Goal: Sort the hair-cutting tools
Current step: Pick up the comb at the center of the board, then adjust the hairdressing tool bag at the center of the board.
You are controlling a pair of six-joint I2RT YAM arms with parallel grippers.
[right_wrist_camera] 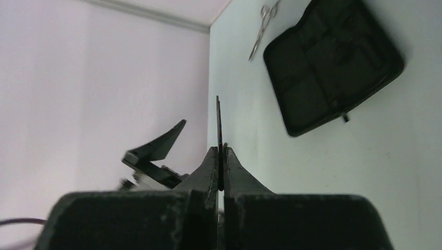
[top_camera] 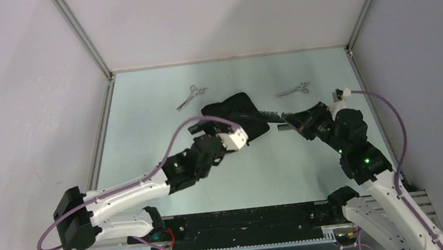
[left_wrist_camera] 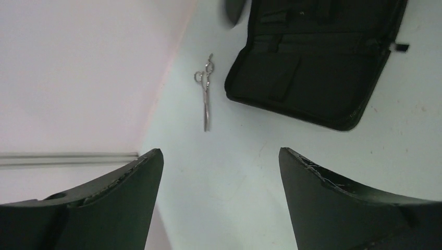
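— Where do we stand?

— My right pincer [right_wrist_camera: 219,151] is clenched on a thin black blade seen edge-on, which I take to be the handled comb [right_wrist_camera: 218,122]. It looks lifted off the table [top_camera: 144,127], just beside the right edge of the open case [top_camera: 236,114]. My left pincer [left_wrist_camera: 219,151] is released, jaws wide with nothing in them, hovering at the case's near-left side.

— And the rest?

— The left scissors [left_wrist_camera: 206,99] lie flat near the case's far-left corner. The right scissors [top_camera: 294,89] lie beyond my right pincer, toward the back wall.

— What worries you?

— Mainly the grip. A good length of the comb sticks out past the fingertips, so a nudge against the case's rim could pivot it between the fingers or pull it free. The case also lies loose. If I push the comb into a pocket, I'd expect the case to slide or fold rather than take it.

— The arms?

— Both wrists crowd the same case. If the left goes for the scissors while the right moves in, they could clip each other. The scissors are also thin on a smooth table, so a shallow pinch may just skate them away.
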